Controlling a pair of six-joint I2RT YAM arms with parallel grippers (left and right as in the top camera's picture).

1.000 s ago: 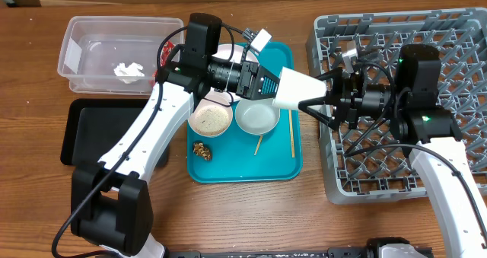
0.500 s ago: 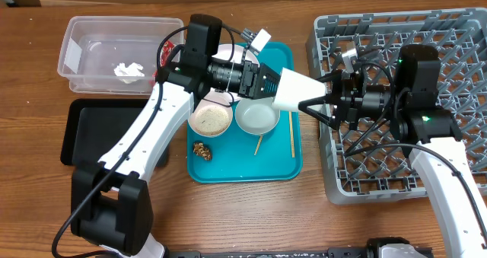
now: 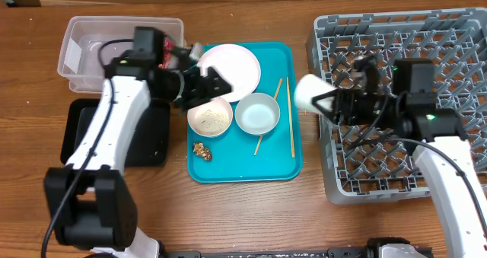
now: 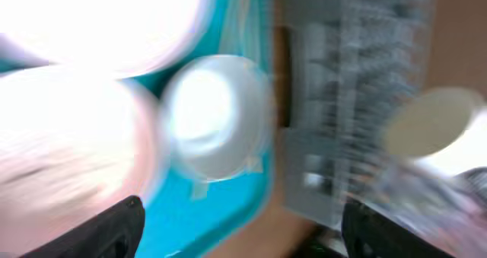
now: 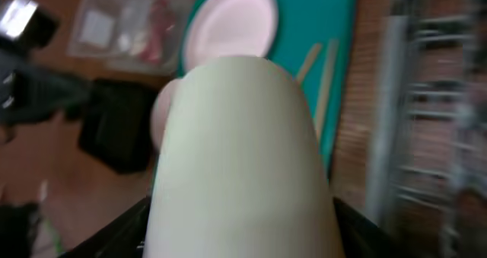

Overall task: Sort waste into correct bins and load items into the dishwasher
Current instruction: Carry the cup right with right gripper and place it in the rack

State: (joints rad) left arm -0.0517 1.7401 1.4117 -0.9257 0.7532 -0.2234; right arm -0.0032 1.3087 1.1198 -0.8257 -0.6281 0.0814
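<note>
**Loading step.** The right gripper (image 3: 329, 103), clenched on the white cup (image 3: 306, 93), holds it sideways at centre-right, by the left rim of the dish rack (image 3: 456, 30). The left gripper (image 3: 221, 85) hangs released over the teal tray (image 3: 278, 163). The next move probably calls for seating the cup among the pegs.

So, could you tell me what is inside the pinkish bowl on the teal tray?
Loose white rice grains cover the bottom of the pinkish bowl. The left gripper overlaps its upper rim, hiding that edge.
</note>
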